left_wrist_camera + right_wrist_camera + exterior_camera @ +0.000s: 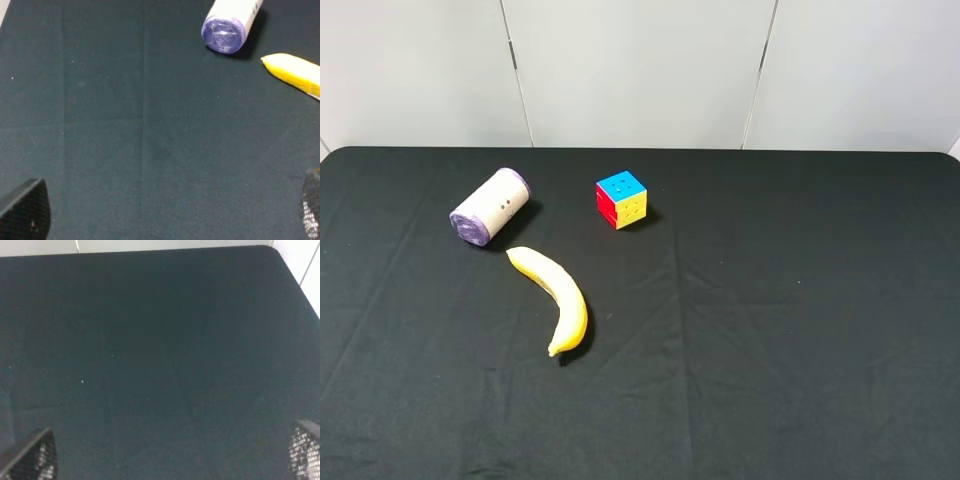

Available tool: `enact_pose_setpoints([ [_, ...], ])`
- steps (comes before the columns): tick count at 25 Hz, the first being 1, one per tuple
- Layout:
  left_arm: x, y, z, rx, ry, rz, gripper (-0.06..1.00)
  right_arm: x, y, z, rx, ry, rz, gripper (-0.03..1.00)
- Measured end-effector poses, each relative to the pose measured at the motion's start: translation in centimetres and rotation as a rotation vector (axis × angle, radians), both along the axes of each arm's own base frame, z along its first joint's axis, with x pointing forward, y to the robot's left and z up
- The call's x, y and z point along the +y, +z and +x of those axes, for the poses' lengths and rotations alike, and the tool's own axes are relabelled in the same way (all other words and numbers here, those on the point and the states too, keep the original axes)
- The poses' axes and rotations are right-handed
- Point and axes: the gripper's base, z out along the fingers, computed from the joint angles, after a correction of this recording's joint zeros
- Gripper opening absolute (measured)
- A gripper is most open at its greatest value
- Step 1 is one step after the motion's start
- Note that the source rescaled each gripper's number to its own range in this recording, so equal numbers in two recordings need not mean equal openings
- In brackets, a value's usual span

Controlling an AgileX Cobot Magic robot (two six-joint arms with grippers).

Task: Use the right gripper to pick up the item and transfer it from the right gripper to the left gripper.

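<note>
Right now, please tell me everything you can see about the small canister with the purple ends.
The canister is a small cylinder with a cream paper label bearing a few small dark marks and crinkled purple ends. It lies on its side on the black cloth, at the far left, tilted diagonally. Nothing touches it; the banana lies close beside it.

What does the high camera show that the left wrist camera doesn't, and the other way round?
Only the high view: the cube, the whole banana, the canister's full length lying on its side, and the table's far edge against the wall. No arm appears in it.

Only the left wrist view: the left hand, its fingertips spread wide apart at the frame's corners with nothing between them, plus a close look at the canister's crinkled purple end.

Both: the canister, the banana's tip nearest it, and the black cloth.
</note>
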Motion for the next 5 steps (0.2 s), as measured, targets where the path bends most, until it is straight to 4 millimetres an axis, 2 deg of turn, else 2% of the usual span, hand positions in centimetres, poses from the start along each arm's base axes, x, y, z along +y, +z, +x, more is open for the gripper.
enact_pose_setpoints([
  [5,0.0,0.0,0.0,0.0,0.0,0.0,1.0,0.0,0.0,0.0,0.0,0.0,0.0,1.0],
])
